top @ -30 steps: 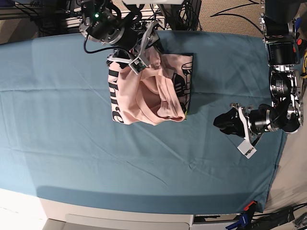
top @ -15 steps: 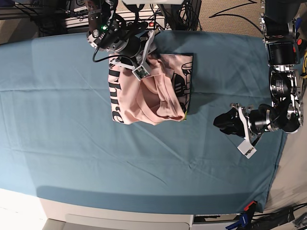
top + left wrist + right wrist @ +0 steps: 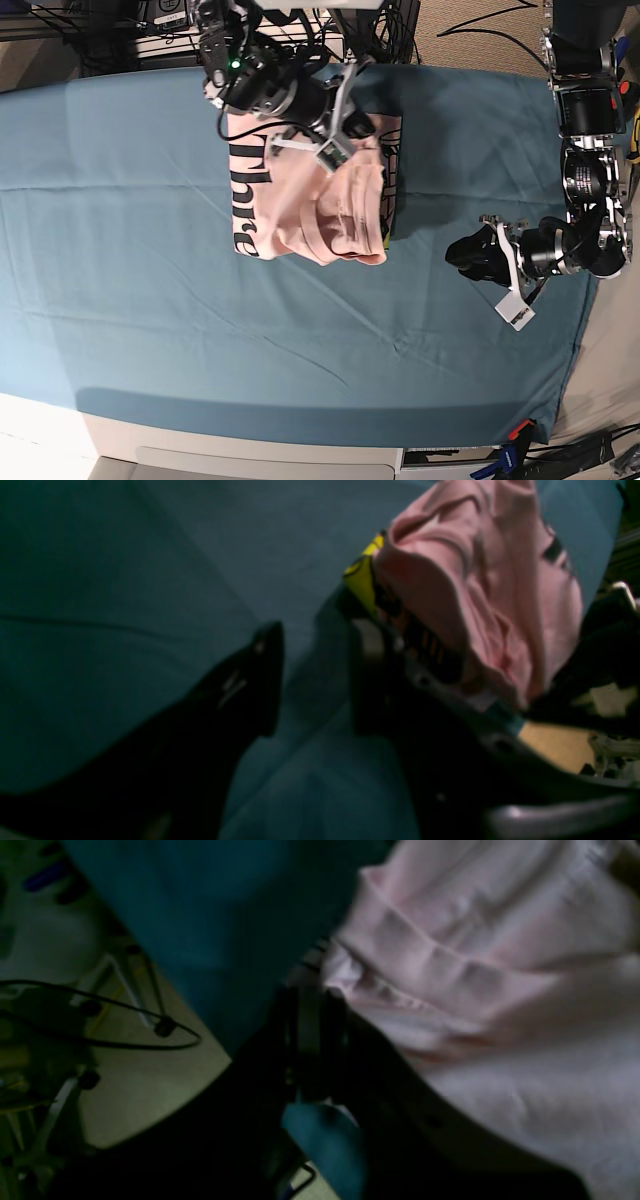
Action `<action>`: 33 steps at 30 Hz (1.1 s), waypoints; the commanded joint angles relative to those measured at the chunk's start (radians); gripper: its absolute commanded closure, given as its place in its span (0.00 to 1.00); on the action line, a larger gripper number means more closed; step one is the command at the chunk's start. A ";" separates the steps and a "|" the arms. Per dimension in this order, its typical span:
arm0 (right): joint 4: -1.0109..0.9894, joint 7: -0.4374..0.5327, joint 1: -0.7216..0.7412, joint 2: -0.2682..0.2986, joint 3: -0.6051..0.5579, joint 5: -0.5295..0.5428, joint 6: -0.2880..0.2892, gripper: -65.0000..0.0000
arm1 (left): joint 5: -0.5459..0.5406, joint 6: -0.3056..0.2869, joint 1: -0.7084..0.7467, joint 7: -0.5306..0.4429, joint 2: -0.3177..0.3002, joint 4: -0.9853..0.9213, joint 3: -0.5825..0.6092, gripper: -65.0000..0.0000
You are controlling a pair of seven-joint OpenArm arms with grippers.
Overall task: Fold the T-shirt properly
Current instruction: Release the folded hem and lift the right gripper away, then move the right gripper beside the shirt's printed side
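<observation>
The teal cloth [image 3: 120,260] is bearing the bunched T-shirt [image 3: 300,215]. The right gripper [image 3: 352,128] is pinching its far edge, probably for folding; the left gripper [image 3: 470,255] is idling well aside, fingers apart.

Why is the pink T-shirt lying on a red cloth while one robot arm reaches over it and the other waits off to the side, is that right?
Not quite. The cloth under the T-shirt is teal, not red, as the base view shows. The rest holds: the right gripper is over the shirt, and the left gripper waits off to the side on bare cloth.
</observation>
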 commanded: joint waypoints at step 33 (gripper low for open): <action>-0.279 0.026 0.399 -0.008 0.765 0.256 -0.011 0.50 | -0.040 -0.005 -0.025 -0.019 -0.002 0.015 -0.005 0.64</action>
